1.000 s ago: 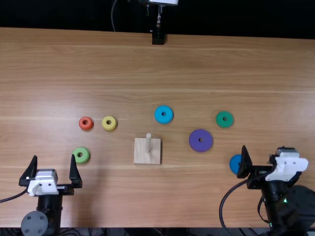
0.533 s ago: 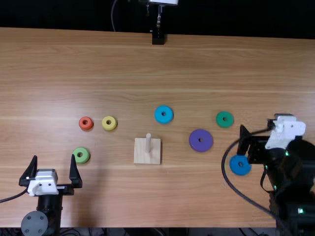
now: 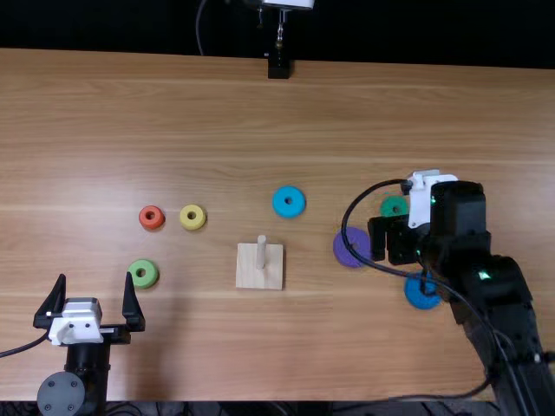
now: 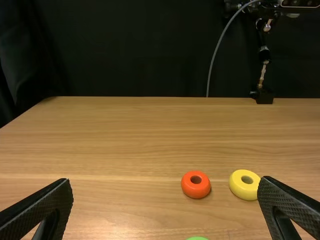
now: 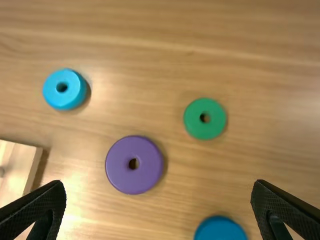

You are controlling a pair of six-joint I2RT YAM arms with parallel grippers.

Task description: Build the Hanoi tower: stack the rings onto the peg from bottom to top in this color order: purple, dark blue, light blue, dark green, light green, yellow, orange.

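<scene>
In the top view my left gripper (image 3: 95, 303) rests open at the near left, and my right gripper (image 3: 388, 241) hangs over the table beside the purple ring (image 3: 346, 250). The wooden base (image 3: 250, 276) has a bare upright peg (image 3: 261, 250). Around it lie the light blue (image 3: 289, 201), dark green (image 3: 394, 206), dark blue (image 3: 422, 293), yellow (image 3: 192, 217), orange (image 3: 151, 217) and light green (image 3: 143, 274) rings. The left wrist view shows my left gripper (image 4: 166, 207) with fingers apart. In the right wrist view my right gripper (image 5: 159, 210) is open above the purple ring (image 5: 134, 164).
A black stand (image 3: 278, 66) is at the table's far edge. The right arm's cable (image 3: 347, 217) loops over the purple ring. The right forearm extends over the table's near right part, close to the dark blue ring.
My right gripper has moved left and farther up the table, from beside the dark blue ring to beside the purple one. The left arm and the rings have kept still.
</scene>
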